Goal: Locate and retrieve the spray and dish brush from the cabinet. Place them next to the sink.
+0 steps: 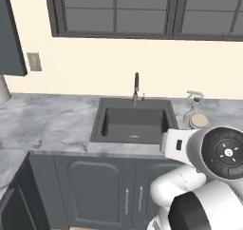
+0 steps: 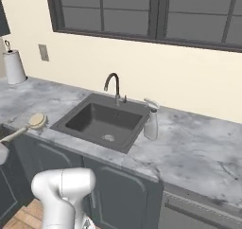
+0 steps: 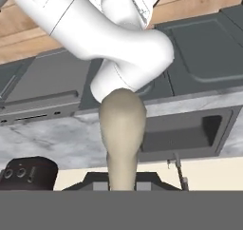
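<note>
My gripper (image 3: 121, 183) is shut on the thin end of the dish brush (image 3: 121, 129), whose tan body rises up the middle of the hand view. In the right base view the dish brush (image 2: 29, 126) hangs in the air in front of the counter, round head up, handle sloping down to the left edge. In the left base view its round head (image 1: 198, 121) shows just above my white hand. The spray (image 2: 151, 119) stands upright on the marble just right of the sink (image 2: 71, 112). The spray (image 1: 193, 103) and sink (image 1: 97, 122) also show from the left. A corner of the cabinet (image 1: 10, 34) hangs at upper left.
A slim dark faucet (image 2: 113, 87) rises behind the basin. A white paper-towel roll (image 2: 13, 66) stands on the counter far left, near a wall outlet (image 2: 43, 52). A dark-framed window (image 1: 142, 10) spans the wall. Low dark cupboards (image 1: 95, 191) run under the counter.
</note>
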Available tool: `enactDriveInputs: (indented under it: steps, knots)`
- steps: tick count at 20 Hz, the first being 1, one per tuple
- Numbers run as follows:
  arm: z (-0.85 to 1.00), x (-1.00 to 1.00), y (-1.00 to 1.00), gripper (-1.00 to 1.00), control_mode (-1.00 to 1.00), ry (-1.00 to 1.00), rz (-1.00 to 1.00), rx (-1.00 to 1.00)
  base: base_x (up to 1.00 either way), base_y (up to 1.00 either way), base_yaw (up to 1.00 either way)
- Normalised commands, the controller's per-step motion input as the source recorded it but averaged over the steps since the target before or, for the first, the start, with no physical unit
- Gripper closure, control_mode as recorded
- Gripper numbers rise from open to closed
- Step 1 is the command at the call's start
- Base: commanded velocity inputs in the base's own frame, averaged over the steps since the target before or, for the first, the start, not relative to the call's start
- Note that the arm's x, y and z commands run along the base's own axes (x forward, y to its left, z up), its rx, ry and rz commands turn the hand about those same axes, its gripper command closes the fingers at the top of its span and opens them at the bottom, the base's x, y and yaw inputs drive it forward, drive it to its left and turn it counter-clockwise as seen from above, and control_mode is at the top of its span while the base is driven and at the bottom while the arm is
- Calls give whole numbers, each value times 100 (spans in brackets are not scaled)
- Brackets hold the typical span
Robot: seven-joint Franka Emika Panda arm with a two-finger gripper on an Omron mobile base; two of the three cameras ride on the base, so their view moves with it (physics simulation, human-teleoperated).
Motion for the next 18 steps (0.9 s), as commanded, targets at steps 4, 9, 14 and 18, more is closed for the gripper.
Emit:
enactDriveInputs:
  steps: [4,9,14,18]
  knots:
    - [0,0,0,100,100,0,0,0,-3,-57,-25]
    - [0,0,0,100,100,0,0,0,0,-26,-42]
    - [0,0,0,100,100,0,0,0,0,-18,-43]
    - [0,0,0,100,100,0,0,0,4,-14,-40]
